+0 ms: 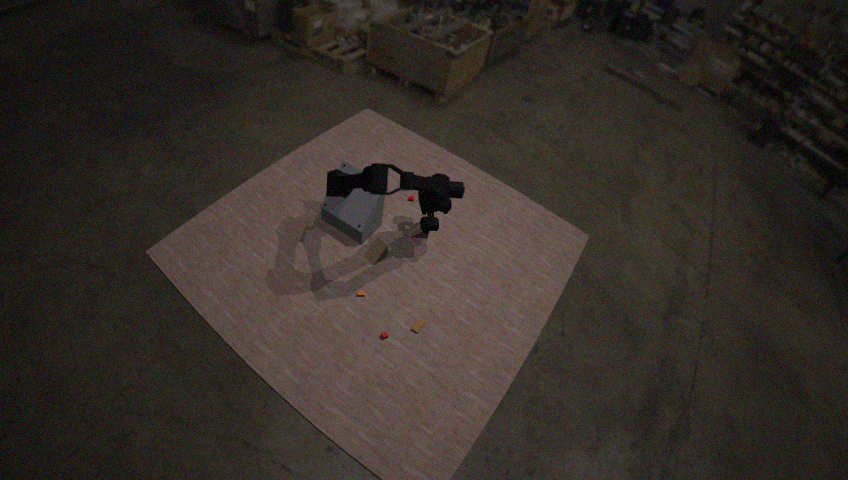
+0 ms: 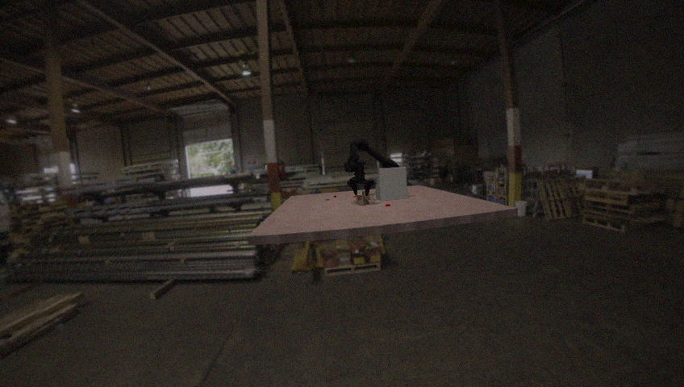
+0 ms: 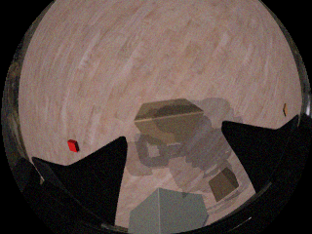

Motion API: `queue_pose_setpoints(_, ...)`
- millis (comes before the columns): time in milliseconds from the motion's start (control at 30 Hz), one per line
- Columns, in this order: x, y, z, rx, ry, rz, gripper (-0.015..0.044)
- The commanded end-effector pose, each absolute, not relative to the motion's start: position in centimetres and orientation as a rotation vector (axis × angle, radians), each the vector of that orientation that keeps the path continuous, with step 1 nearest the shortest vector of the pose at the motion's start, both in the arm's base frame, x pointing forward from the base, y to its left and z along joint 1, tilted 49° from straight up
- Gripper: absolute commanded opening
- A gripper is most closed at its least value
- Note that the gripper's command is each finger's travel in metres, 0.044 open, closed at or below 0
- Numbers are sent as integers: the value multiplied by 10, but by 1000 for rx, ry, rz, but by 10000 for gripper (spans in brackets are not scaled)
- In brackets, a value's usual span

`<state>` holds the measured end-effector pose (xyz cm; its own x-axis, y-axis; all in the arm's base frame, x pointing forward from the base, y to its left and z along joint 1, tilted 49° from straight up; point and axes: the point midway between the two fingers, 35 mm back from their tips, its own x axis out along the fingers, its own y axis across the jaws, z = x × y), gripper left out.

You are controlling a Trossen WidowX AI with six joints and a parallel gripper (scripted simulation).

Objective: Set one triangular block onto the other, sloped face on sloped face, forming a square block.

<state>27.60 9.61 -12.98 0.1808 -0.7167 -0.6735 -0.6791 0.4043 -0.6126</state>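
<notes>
One tan triangular block (image 1: 417,230) (image 2: 361,201) (image 3: 168,128) lies on the table below my gripper, a long edge showing across it in the wrist view. My gripper (image 1: 427,229) (image 2: 361,193) (image 3: 177,135) is open and empty, pointing down. Its fingertips stand to either side of this block in the wrist view, and look slightly above it in the exterior view. The other triangular block (image 1: 376,252) (image 3: 224,184) lies apart, nearer the grey base, at the lower right in the wrist view. The blocks do not touch. Their exact slope directions are hard to tell in the shadow.
The grey base box (image 1: 355,212) (image 2: 392,183) (image 3: 168,212) stands close to both blocks. A red piece (image 1: 410,198) (image 2: 387,205) (image 3: 73,145) lies on one side, an orange piece (image 1: 360,293) (image 3: 285,109) on the other. Another red piece (image 1: 384,335) and a flat tan-orange piece (image 1: 417,325) lie farther off.
</notes>
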Motion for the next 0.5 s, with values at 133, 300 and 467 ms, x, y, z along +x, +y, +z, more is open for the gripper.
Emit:
queue_pose_setpoints(133,277,86,-139,-1303,1520,-42,440)
queue_pose_setpoints(300,278,80,-145,-1303,1520,-43,440)
queue_pose_setpoints(467,279,74,-150,-1304,1520,-45,440)
